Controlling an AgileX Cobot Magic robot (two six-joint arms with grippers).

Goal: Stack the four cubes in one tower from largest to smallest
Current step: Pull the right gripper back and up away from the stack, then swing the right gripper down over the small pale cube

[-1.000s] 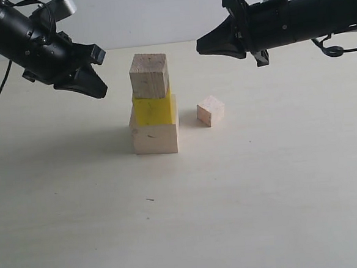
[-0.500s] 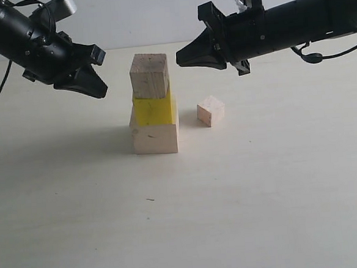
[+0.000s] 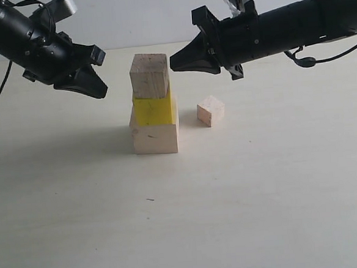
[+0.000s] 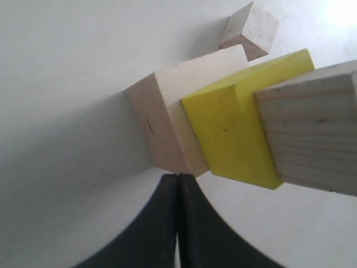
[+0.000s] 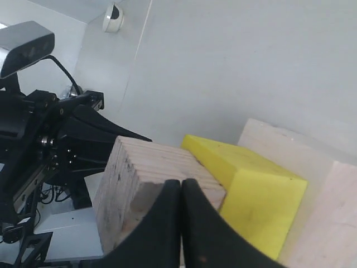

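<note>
Jaws on both arms pressed shut, nothing held. Left gripper [image 3: 99,89] hangs upper left of frame, apart from tower. Right gripper [image 3: 175,63] is upper centre, tip near medium wooden cube [image 3: 149,75]; contact unclear. 3 of 4 stacked at centre: large wooden cube [image 3: 155,138], yellow cube [image 3: 155,110], medium on top. Left to do: small wooden cube [image 3: 210,111], on table [image 3: 262,195] just right of stack.
</note>
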